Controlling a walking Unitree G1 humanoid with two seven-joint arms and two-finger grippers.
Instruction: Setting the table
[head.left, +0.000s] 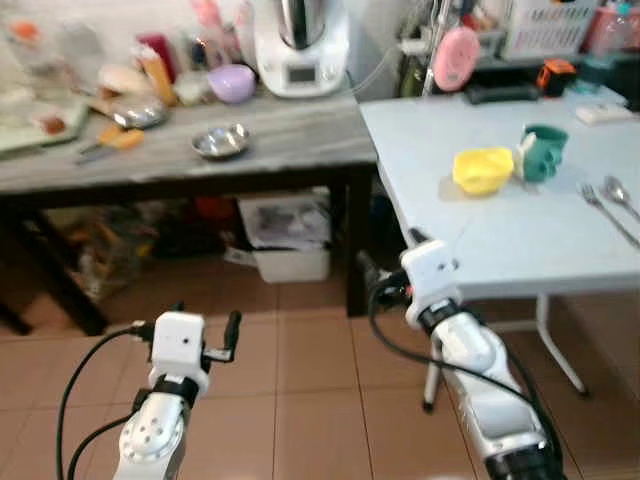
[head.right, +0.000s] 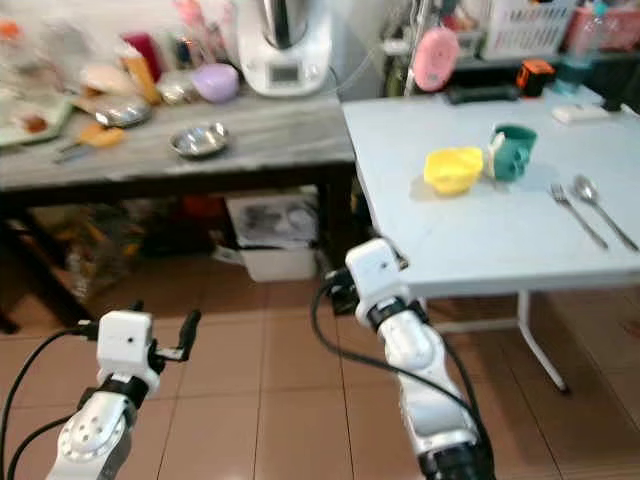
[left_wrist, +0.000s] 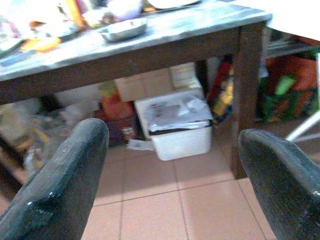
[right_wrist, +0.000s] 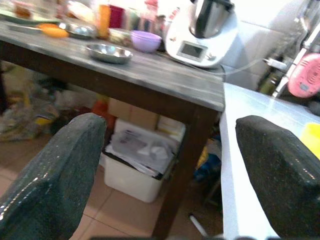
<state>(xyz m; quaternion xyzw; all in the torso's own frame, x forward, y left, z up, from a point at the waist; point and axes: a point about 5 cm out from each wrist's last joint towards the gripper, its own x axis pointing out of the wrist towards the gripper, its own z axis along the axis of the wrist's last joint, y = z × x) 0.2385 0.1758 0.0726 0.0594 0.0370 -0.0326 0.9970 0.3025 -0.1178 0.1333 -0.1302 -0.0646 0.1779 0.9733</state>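
So we're between pickups here, nothing in either gripper yet. The white table (head.left: 470, 250) already has a yellow bowl (head.left: 481, 169), a teal cup (head.left: 542, 152) just beside it, and a fork (head.left: 598, 207) and spoon (head.left: 618, 195) lying near the right edge. We reckon the next thing to fetch is the steel bowl (head.left: 220, 141) on the grey counter (head.left: 290, 125), or maybe the purple one (head.left: 231, 82) behind it, hard to say which from this blurry angle. That means stepping closer first, since both arms are up at about table height over the tiled floor (head.left: 300, 370). Left gripper (head.left: 205, 335) and right gripper (right_wrist: 170, 165) both have their fingers spread wide, pointing forward toward the counter's underside.
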